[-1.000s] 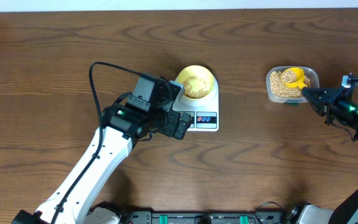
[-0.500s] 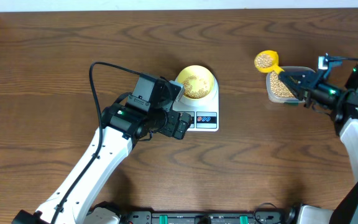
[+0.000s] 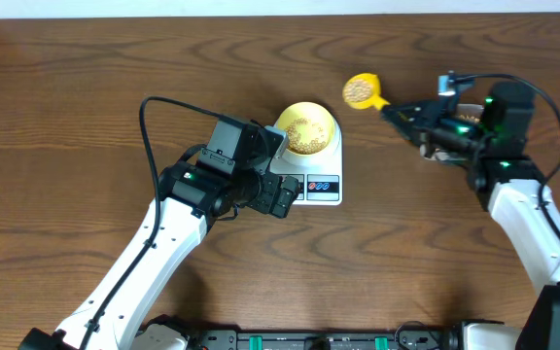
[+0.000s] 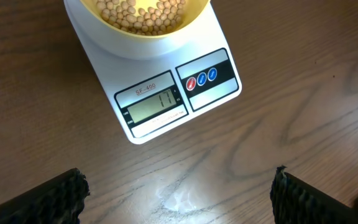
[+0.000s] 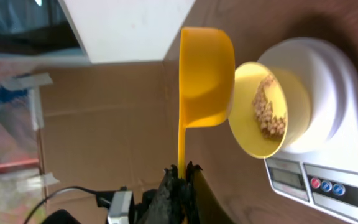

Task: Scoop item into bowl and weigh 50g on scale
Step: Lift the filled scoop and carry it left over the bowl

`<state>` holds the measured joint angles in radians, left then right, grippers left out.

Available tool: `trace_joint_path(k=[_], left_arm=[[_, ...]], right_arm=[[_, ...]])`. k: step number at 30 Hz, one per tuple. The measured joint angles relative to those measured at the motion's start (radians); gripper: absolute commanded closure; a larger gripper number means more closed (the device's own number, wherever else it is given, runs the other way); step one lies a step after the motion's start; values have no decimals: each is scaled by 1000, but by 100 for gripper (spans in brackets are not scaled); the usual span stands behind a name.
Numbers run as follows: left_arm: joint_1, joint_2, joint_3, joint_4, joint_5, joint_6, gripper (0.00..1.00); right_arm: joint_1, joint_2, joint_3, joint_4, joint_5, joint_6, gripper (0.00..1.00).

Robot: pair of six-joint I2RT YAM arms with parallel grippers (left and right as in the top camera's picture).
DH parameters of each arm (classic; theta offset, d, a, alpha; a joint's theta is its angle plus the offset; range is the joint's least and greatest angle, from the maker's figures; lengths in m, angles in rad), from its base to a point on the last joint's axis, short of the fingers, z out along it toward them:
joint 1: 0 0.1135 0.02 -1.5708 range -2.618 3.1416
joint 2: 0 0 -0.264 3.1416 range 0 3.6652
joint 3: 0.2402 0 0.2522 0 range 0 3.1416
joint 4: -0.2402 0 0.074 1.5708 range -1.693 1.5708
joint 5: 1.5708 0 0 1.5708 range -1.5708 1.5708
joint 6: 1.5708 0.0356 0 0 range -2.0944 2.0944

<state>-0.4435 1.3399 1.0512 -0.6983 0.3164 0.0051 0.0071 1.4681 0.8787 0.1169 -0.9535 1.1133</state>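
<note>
**Operator:** What are my right jaws doing?

**Describer:** Your right gripper is pinching fully together on the thin handle of the yellow scoop. It is gripping the handle at its far end, so the cup is reaching out ahead of the arm. The cup is carrying a load of beans and is facing open side up, likely so that nothing spills.

**Operator:** Where is the scoop sitting?

**Describer:** It is hanging near the pale yellow bowl, off to the bowl's right and not yet over it. The bowl is resting on the white scale and is already holding more beans. The display is reading seventeen, so the weighing looks far from finished.

**Operator:** And my left side?

**Describer:** Your left gripper is standing wide apart and holding nothing. It is hovering just in front of the scale, seemingly so its camera is watching the display while you pour.
</note>
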Motion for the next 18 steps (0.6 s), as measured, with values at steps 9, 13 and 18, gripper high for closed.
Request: trace_joint_path(k=[9,13,18], left_arm=[[0,0,0,0,0,0,4],[0,0,0,0,0,0,4],[0,0,0,0,0,0,4]], right_arm=[[176,0,0,8,215,-118,99],[218,0,0,11,276,-195,99],[254,0,0,12,323,-299,99]])
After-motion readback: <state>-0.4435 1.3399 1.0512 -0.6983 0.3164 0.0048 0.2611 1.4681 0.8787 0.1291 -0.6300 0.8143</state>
